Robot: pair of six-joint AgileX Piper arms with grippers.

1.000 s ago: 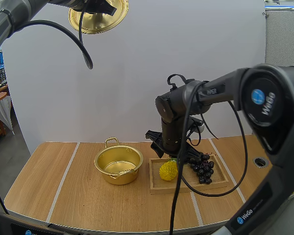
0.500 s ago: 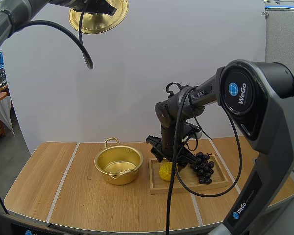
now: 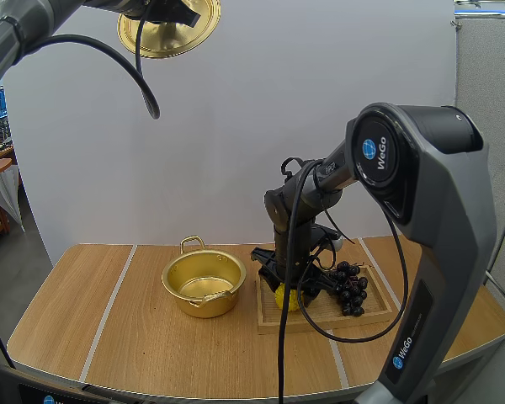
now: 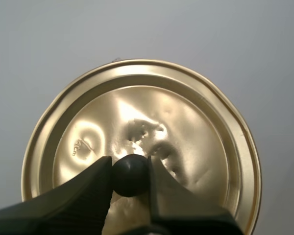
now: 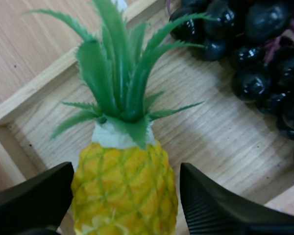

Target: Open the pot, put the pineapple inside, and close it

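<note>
High above the table's left side, my left gripper (image 4: 130, 166) is shut on the black knob (image 4: 130, 175) of the gold lid (image 4: 186, 132); the lid (image 3: 170, 29) hangs tilted in the air. The gold pot (image 3: 204, 283) stands open and empty on the table. A yellow pineapple (image 5: 125, 188) with green leaves lies in the wooden tray (image 5: 210, 142). My right gripper (image 5: 125, 178) is open, one finger on each side of the fruit's body, with a gap at the right finger (image 5: 220, 208). From above, the right gripper (image 3: 284, 282) sits low over the pineapple (image 3: 286, 297).
A bunch of dark grapes (image 3: 347, 287) lies in the right half of the tray (image 3: 320, 319), close beside the pineapple. The pot is just left of the tray. Bare wooden table (image 3: 93, 311) spreads out to the left and front.
My right arm has come down and in, bringing its gripper lower around the pineapple in the tray. The left arm and the lid have not moved.
</note>
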